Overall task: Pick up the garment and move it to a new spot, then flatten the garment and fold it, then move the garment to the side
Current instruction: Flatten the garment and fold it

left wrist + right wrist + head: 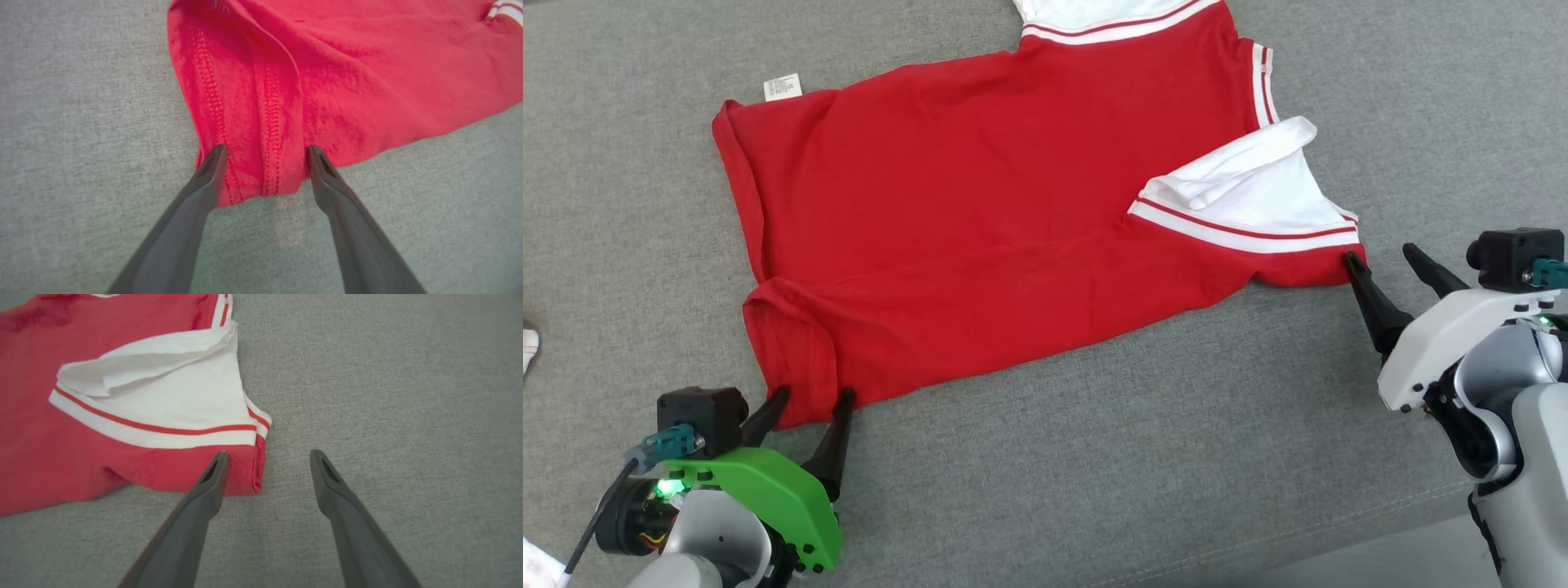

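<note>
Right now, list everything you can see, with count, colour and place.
garment: one, red with white sleeves and striped trim, spread out mid-surface.
label: one, white, at the garment's far left edge.
surface: one, grey fabric, under everything.
cut-off object: one, whitish, at the head view's left edge, unidentifiable.
left gripper: one, dark fingers on a green mount, open, straddling the garment's near left corner.
right gripper: one, dark fingers on a white mount, open, at the garment's near right corner.
</note>
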